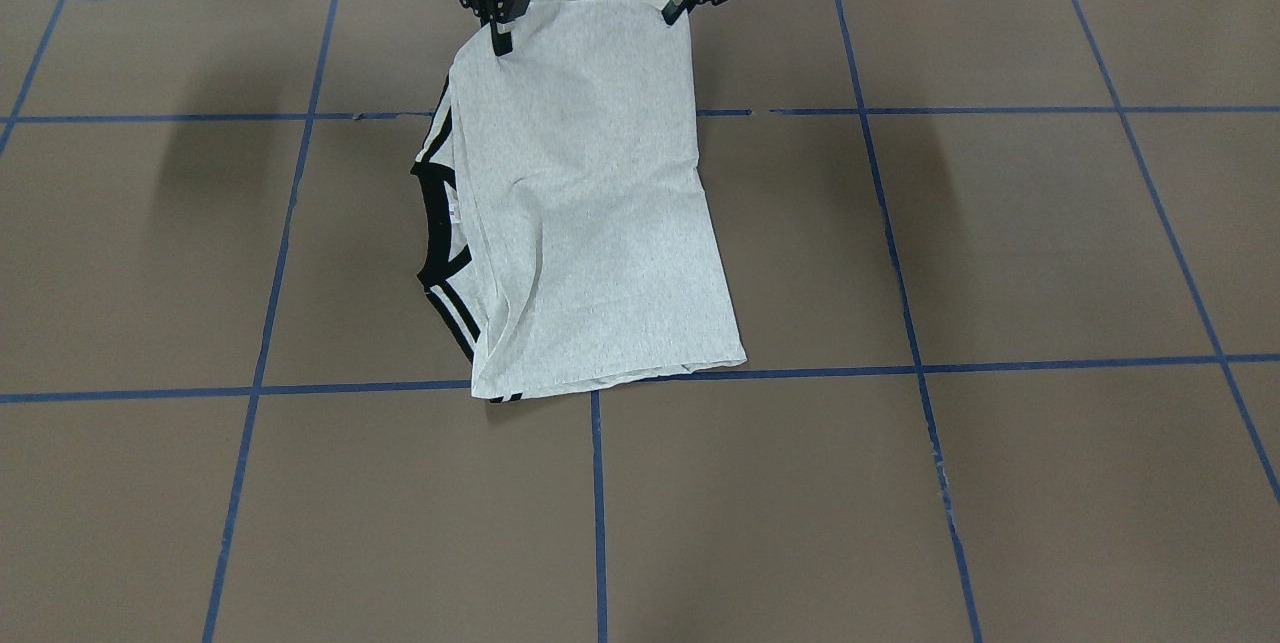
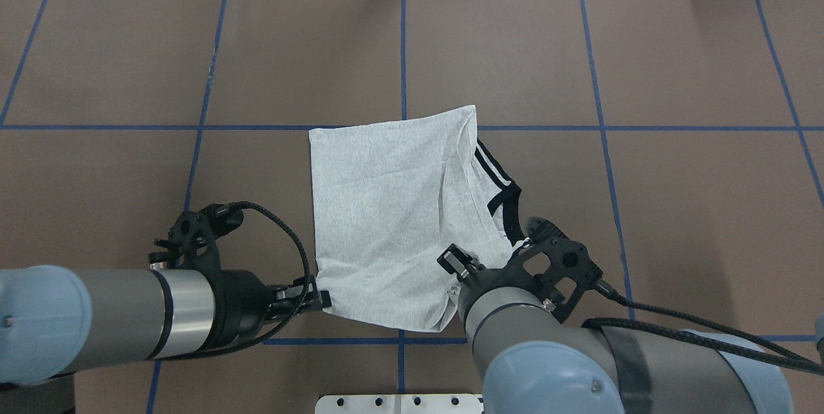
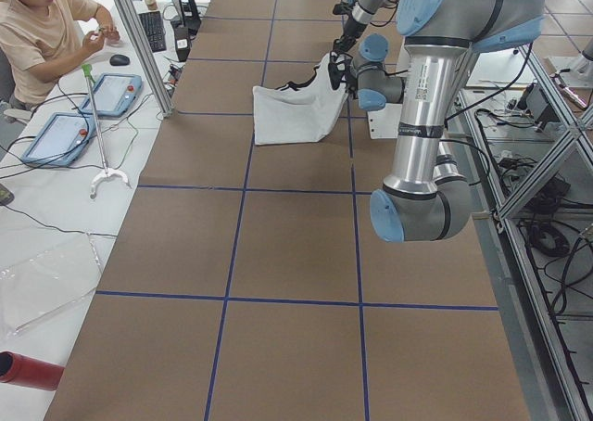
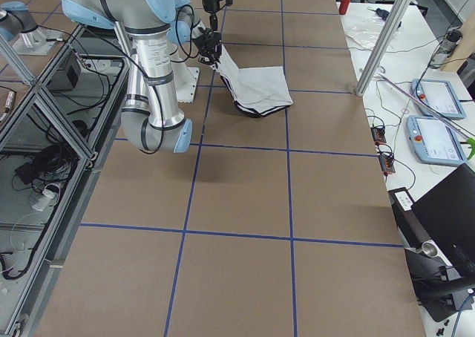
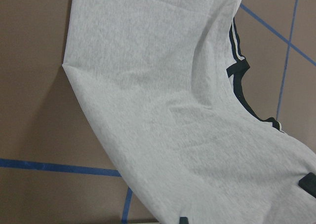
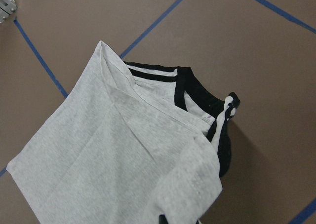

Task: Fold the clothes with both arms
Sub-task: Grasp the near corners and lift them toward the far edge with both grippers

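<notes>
Starting left of the blue centre line that runs away from the robot: the left gripper is pinched down on the near left corner of the T-shirt, with cloth trapped between its fingers. That corner is held up off the table.

The shirt itself sits right across the centre line, a bit more of it on the right. It's plain grey side up, no print showing. The far edge lies flat on the table and the near edge hangs from the two grippers, so the cloth slopes up toward the robot.

Right of the line, the black collar and the striped cuffs poke out from under the grey panel. The right gripper is clamped on the near right corner, also raised.

My read: the sleeves look tucked in already, so this is roughly the midpoint. What's left is carrying the near edge over to the far one, laying it down and letting go. The right side looks messier, so it may bunch there.
</notes>
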Available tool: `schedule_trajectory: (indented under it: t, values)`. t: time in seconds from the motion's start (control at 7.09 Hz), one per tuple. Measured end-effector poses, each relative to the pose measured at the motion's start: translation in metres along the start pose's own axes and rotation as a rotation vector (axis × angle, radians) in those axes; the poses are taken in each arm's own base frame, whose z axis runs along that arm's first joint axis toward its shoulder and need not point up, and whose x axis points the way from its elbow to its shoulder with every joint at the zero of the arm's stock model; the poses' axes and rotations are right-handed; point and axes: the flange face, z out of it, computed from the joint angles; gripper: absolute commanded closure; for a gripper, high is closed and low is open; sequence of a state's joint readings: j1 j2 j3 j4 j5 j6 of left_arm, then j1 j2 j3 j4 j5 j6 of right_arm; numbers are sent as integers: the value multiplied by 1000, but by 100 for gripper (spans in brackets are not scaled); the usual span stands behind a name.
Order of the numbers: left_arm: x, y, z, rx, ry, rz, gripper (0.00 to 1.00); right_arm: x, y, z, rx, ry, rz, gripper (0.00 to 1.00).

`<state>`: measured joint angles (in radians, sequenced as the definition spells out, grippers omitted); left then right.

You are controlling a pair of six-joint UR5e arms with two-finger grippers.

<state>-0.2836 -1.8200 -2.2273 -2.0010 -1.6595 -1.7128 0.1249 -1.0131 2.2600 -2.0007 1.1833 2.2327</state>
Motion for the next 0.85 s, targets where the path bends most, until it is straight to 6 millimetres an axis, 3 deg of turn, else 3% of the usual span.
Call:
schedule_trajectory:
  t: [0.28,0.56,0.85]
  values:
    - [6,-63,27,117,-40,57,100,-35,-30,46,59,-33,-11,100]
    - [-1,-118,53,201,-107,77,100,-64,-60,110,113,-36,-24,100]
    - [-5,-162,88,254,-167,62,100,-98,-69,173,143,-19,-34,100]
